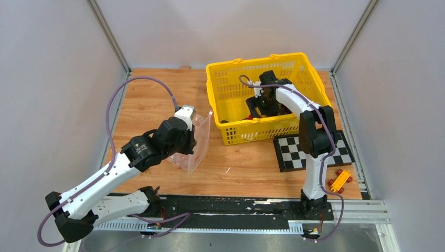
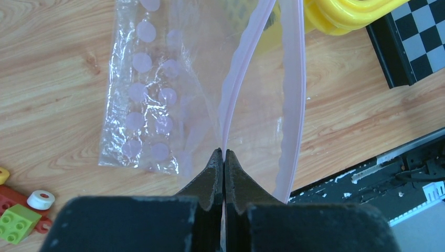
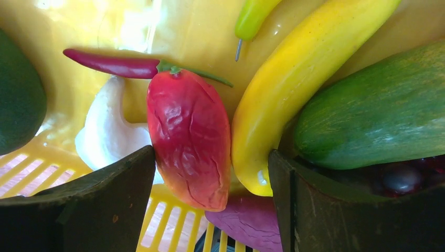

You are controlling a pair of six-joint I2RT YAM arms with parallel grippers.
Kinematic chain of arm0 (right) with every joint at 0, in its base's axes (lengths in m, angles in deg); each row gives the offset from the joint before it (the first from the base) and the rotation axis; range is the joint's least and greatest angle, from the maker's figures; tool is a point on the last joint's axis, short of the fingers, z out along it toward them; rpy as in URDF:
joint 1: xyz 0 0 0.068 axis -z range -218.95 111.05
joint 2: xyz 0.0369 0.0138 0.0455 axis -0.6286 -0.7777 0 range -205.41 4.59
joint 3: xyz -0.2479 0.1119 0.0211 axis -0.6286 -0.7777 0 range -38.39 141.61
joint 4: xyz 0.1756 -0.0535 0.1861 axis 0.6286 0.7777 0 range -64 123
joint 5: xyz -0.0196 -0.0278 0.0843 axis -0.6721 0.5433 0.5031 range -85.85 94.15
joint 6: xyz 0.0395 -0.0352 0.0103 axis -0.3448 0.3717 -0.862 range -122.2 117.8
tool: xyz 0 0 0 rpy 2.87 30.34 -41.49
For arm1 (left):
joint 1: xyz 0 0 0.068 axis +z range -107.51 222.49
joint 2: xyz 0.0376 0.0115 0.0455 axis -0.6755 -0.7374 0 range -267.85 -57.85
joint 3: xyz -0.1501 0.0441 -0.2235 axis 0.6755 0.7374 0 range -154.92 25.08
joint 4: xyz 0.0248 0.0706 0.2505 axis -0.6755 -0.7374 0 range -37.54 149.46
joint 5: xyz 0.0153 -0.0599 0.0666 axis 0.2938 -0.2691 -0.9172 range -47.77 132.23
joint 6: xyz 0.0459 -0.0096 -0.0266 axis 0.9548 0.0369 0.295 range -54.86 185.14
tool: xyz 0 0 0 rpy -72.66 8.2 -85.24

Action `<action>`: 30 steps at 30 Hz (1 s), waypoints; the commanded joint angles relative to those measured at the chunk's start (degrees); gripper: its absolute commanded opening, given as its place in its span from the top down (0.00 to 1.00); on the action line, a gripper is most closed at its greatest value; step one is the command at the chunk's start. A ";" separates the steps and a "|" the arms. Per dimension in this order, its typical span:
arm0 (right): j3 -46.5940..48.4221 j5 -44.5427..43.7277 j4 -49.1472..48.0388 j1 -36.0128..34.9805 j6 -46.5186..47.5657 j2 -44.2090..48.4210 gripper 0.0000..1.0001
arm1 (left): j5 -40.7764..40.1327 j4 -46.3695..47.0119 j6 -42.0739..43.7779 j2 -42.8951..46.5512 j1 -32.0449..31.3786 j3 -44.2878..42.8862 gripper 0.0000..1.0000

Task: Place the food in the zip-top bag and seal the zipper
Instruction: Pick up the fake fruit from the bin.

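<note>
Picking food from the yellow basket while we hold the zip-top bag up off the worktop.
Our left gripper is clamped on one lip of the zipper. Our right gripper is apart, straddling the red toy fruit. Risks: we also pinch the toy banana touching it, the slick fruit squirts out, or the floppy one-lip mouth sags closed. No readable writing.

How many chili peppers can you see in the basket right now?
2. A red chili lies next to the red fruit; a green chili sits farther back, beside the banana. More may be hidden underneath.
</note>
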 commanded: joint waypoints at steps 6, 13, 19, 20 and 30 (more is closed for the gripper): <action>0.43 -0.07 -6.64 0.05 -2.07 0.14 0.24 | 2.79 3.25 0.47 -0.35 -0.14 -0.52 1.00; 0.02 3.70 -4.69 0.05 -2.21 -0.96 0.17 | 3.65 4.07 0.37 -1.08 -0.14 0.14 1.00; -0.75 5.88 -3.81 -0.04 -2.17 -1.41 0.15 | 4.12 4.89 0.21 -1.59 -0.14 0.71 1.00; -0.92 6.41 -3.95 -0.03 -1.77 -1.57 0.16 | 4.17 5.04 0.19 -1.69 -0.10 0.65 1.00; 0.72 8.13 -3.06 -0.22 -2.75 1.46 0.25 | 4.28 5.04 0.24 -2.05 -0.10 0.66 1.00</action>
